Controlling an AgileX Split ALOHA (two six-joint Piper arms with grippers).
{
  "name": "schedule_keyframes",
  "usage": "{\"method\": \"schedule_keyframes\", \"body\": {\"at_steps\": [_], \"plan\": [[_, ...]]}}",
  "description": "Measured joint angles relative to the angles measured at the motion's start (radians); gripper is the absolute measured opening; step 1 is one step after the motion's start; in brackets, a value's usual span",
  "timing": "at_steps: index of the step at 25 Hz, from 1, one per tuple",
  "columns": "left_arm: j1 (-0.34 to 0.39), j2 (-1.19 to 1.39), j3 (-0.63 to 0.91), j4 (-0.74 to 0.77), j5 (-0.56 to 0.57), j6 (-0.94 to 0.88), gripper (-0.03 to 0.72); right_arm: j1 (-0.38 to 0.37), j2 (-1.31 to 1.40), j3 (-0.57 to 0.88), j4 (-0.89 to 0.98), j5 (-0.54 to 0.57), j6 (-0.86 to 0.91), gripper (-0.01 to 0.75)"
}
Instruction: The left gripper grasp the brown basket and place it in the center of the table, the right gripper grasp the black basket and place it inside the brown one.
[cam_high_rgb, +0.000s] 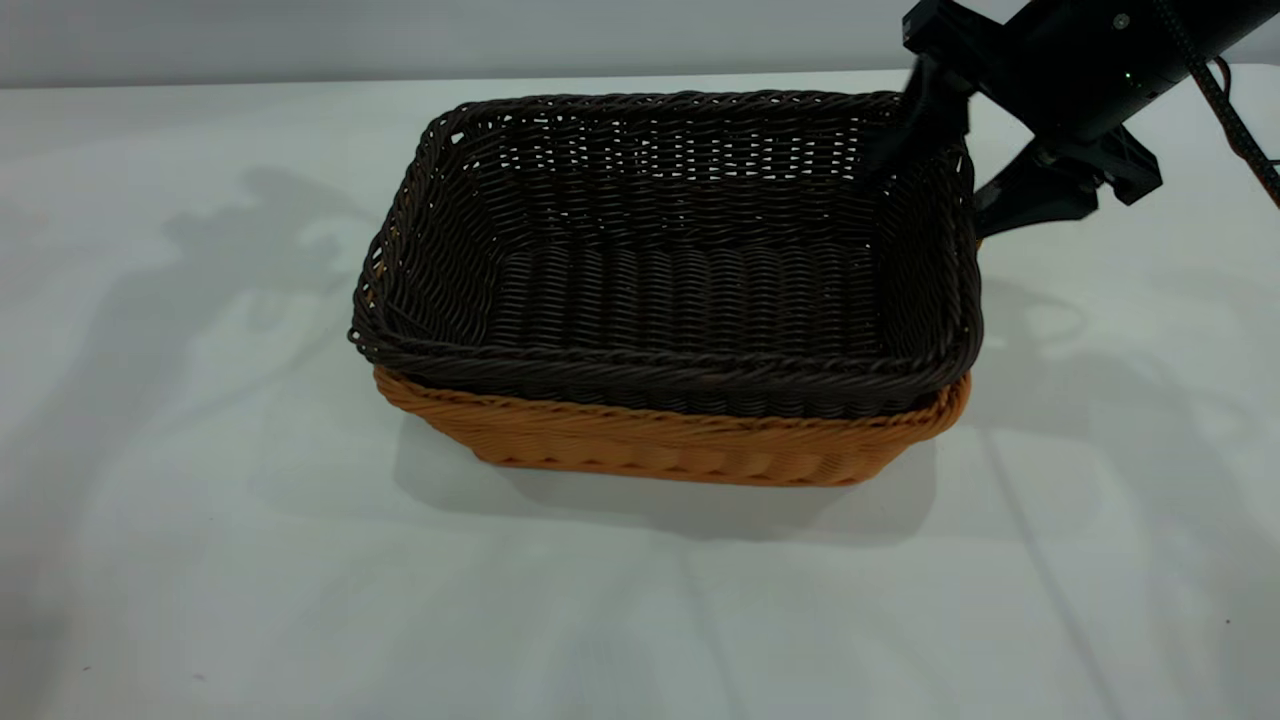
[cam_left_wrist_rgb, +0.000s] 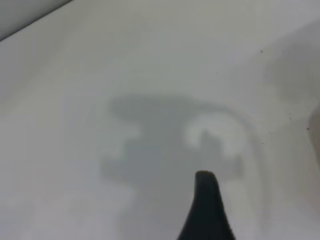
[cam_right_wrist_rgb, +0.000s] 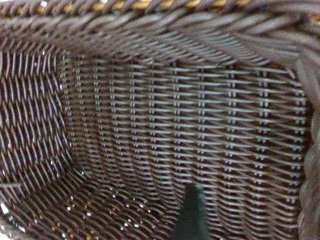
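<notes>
The black basket (cam_high_rgb: 690, 290) sits nested inside the brown basket (cam_high_rgb: 680, 445) on the table (cam_high_rgb: 200, 560), and only the brown basket's front wall and rim show below it. My right gripper (cam_high_rgb: 932, 192) is at the black basket's back right corner. It is open and straddles the right wall, with one finger (cam_high_rgb: 915, 120) inside and the other outside. The right wrist view shows the black basket's woven inside (cam_right_wrist_rgb: 165, 125), the inner finger (cam_right_wrist_rgb: 192, 215) and a strip of brown rim (cam_right_wrist_rgb: 140, 5). My left gripper (cam_left_wrist_rgb: 250, 192) is out of the exterior view, open over bare table (cam_left_wrist_rgb: 100, 75), with one finger (cam_left_wrist_rgb: 206, 210) showing.
The table spreads wide around the nested baskets in the exterior view. Its back edge meets a grey wall (cam_high_rgb: 400, 35). The right arm (cam_high_rgb: 1090, 60) reaches in from the upper right. Arm shadows lie on the table at left and right.
</notes>
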Motion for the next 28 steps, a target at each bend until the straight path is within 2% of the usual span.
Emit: {"method": "schedule_keyframes", "body": {"at_steps": [2, 5, 10, 15, 20, 24, 28], "plan": [[0.000, -0.001, 0.000, 0.000, -0.007, 0.000, 0.499, -0.012, -0.014, 0.000, -0.002, 0.006, -0.031, 0.631], [0.000, -0.019, 0.000, 0.001, -0.007, 0.000, 0.499, -0.060, -0.078, 0.000, -0.007, 0.008, -0.058, 0.654], [0.000, -0.137, 0.000, 0.003, 0.016, -0.012, 0.499, -0.181, -0.283, 0.000, -0.049, 0.052, -0.068, 0.623], [0.000, -0.329, 0.000, 0.003, 0.106, -0.099, 0.499, -0.273, -0.572, 0.000, -0.132, 0.214, -0.068, 0.591], [0.000, -0.506, 0.000, 0.003, 0.300, -0.197, 0.499, -0.278, -0.827, 0.000, -0.168, 0.416, -0.068, 0.590], [0.000, -0.616, 0.005, 0.003, 0.481, -0.237, 0.499, -0.278, -1.004, 0.001, -0.178, 0.537, -0.056, 0.590], [0.000, -0.732, 0.094, 0.001, 0.481, -0.274, 0.499, -0.278, -1.157, 0.041, -0.180, 0.588, -0.025, 0.590]]}}
